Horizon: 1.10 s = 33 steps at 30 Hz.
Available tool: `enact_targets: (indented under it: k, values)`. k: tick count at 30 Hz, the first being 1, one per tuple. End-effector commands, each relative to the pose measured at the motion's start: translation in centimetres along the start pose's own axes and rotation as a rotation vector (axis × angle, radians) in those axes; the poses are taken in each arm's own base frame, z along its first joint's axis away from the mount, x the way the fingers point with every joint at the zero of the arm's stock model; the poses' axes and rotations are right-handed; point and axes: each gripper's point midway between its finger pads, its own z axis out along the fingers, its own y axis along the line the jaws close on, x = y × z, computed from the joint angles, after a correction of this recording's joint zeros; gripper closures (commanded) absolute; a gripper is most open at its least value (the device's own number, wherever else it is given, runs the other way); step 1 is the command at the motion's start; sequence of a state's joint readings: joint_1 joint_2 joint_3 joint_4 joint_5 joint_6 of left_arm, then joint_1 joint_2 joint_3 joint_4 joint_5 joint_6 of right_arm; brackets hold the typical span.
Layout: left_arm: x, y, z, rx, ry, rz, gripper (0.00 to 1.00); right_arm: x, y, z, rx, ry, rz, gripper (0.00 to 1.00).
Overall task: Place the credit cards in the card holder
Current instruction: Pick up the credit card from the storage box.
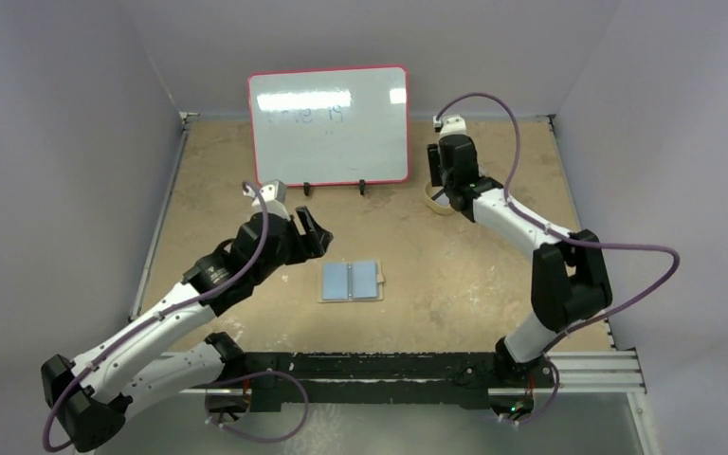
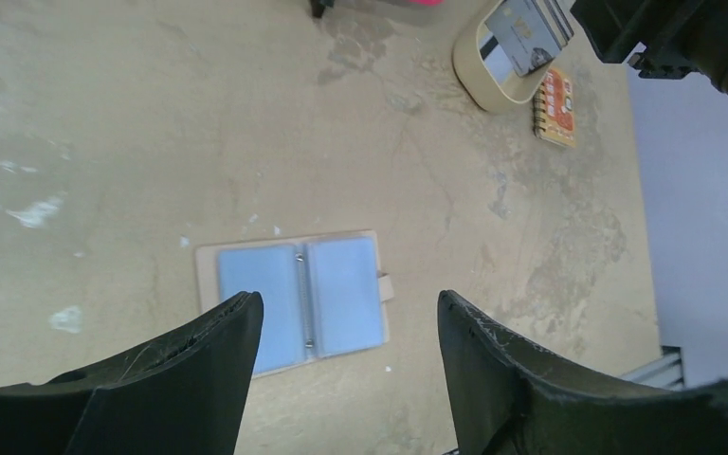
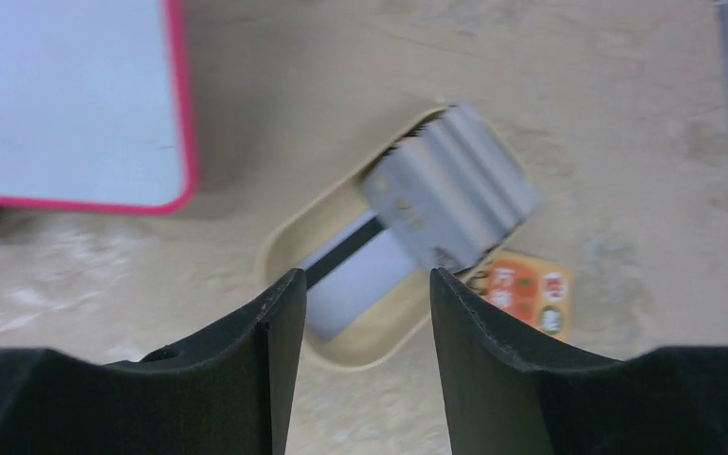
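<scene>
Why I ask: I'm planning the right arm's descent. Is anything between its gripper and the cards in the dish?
Nothing visible. The right gripper hangs open over the cards, which lie fanned in the tan dish, some leaning over its rim. Only the dish's wall surrounds the lower cards; the orange notepad lies outside it.

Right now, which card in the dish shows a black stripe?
The white card lying flat in the tan dish, partly under the fanned grey stack, whose cards show only grey.

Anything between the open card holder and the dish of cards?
No, only bare tabletop between card holder and dish, shown in the left wrist view.
</scene>
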<state>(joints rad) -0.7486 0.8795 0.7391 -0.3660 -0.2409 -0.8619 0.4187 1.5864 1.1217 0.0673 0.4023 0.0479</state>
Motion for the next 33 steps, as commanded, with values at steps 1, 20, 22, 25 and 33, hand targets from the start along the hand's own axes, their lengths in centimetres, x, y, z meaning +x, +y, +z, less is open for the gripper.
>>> enact_targets:
  k: [1,20,22,25,33]
  values:
    - [-2.6,2.7,-3.5,-0.161,-0.021,0.198,0.32,-1.9,-4.5,2.3,0.137,-0.012,-0.170,0.46]
    - [-5.8,4.5,-7.0,-0.178,-0.202,0.263,0.29,1.7,-8.8,10.5,0.082,0.222,-0.334,0.44]
    - [-6.0,4.5,-7.3,-0.175,-0.215,0.261,0.29,1.8,-8.7,10.5,0.072,0.226,-0.336,0.44]
    - [-6.1,4.6,-7.4,-0.180,-0.221,0.260,0.28,1.5,-8.8,10.2,0.072,0.226,-0.335,0.44]
    - [-6.0,4.7,-7.5,-0.181,-0.224,0.249,0.28,-0.4,-9.0,8.6,0.069,0.220,-0.330,0.44]
